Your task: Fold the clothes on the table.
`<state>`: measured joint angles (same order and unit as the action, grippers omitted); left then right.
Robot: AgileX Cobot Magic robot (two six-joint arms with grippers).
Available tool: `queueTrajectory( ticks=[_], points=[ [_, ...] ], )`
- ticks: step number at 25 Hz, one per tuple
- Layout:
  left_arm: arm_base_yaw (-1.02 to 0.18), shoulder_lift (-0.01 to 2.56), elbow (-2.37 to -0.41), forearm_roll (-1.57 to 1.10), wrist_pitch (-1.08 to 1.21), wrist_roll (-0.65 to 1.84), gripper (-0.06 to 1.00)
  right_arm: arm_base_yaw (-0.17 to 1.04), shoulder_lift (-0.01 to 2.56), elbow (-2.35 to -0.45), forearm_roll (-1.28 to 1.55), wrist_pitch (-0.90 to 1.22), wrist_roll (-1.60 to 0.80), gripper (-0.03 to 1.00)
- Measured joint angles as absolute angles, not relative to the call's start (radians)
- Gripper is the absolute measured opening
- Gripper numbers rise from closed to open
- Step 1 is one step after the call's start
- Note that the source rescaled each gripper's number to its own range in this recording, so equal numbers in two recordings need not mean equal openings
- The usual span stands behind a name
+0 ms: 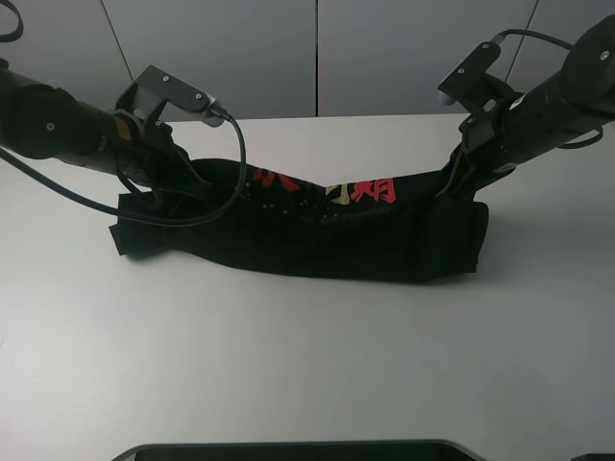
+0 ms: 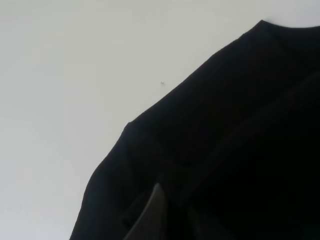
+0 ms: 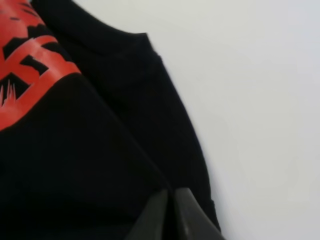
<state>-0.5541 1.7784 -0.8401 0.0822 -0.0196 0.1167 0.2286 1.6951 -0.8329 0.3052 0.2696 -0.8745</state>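
Note:
The clothes [image 1: 317,235], a black T-shirt with red and yellow characters, lie in a long band across the middle of the white table [image 1: 307,365]. Its far edge is raised at both ends and sags in between. My left gripper [image 1: 184,179] is shut on the raised cloth at the left end. In the left wrist view one finger [image 2: 151,215] presses into plain black fabric [image 2: 240,125]. My right gripper [image 1: 459,184] is shut on the raised edge at the right end. Its closed fingers [image 3: 187,215] pinch black cloth [image 3: 100,150] beside the red print [image 3: 25,75].
White tabletop lies bare in front of the shirt and to both sides. A dark object [image 1: 298,451] lines the near table edge. A black cable [image 1: 154,213] from the left arm loops over the shirt's left end. A grey wall stands behind the table.

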Motion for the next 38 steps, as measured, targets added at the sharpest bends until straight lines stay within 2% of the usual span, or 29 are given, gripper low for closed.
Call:
queueTrajectory(
  ticks=[4, 7, 12, 14, 15, 16, 17, 18, 20, 21, 22, 25, 32, 38],
  points=[
    [-0.527, 1.805, -0.84, 0.057, -0.071, 0.112, 0.0, 0.229, 1.718, -0.833, 0.305, 0.222, -0.868, 0.0],
    [-0.506, 1.806, -0.84, 0.051, -0.097, 0.108, 0.04, 0.229, 1.734, -0.833, 0.305, 0.213, -0.866, 0.0],
    [-0.49, 1.806, -0.84, 0.046, -0.119, 0.108, 0.18, 0.229, 1.736, -0.833, 0.305, 0.167, -0.851, 0.0],
    [-0.49, 1.806, -0.84, 0.047, -0.122, 0.108, 0.25, 0.229, 1.736, -0.833, 0.317, 0.15, -0.837, 0.01],
    [-0.49, 1.806, -0.84, 0.047, -0.122, 0.106, 0.32, 0.229, 1.736, -0.833, 0.334, 0.138, -0.828, 0.04],
    [-0.49, 1.806, -0.84, 0.047, -0.123, 0.095, 0.41, 0.229, 1.736, -0.833, 0.352, 0.13, -0.822, 0.1],
    [-0.49, 1.806, -0.84, 0.046, -0.123, 0.082, 0.51, 0.229, 1.736, -0.833, 0.379, 0.128, -0.819, 0.21],
    [-0.49, 1.806, -0.84, 0.037, -0.123, 0.071, 0.61, 0.229, 1.736, -0.833, 0.406, 0.128, -0.819, 0.37],
    [-0.49, 1.806, -0.84, 0.013, -0.119, 0.06, 0.86, 0.229, 1.736, -0.833, 0.453, 0.13, -0.812, 0.77],
    [-0.49, 1.806, -0.844, 0.0, -0.101, 0.048, 0.93, 0.229, 1.736, -0.833, 0.47, 0.132, -0.804, 0.9],
    [-0.49, 1.806, -0.85, 0.0, -0.072, 0.043, 0.97, 0.229, 1.736, -0.833, 0.483, 0.141, -0.795, 0.96],
    [-0.49, 1.807, -0.89, -0.034, 0.049, 0.037, 0.99, 0.229, 1.736, -0.833, 0.488, 0.173, -0.727, 1.0],
    [-0.488, 1.807, -1.011, -0.082, 0.304, 0.017, 0.99, 0.229, 1.736, -0.872, 0.46, 0.311, -0.514, 1.0],
    [-0.424, 1.851, -1.087, -0.142, 0.439, -0.017, 0.99, 0.229, 1.736, -0.932, 0.206, 0.463, -0.149, 1.0]
  ],
)
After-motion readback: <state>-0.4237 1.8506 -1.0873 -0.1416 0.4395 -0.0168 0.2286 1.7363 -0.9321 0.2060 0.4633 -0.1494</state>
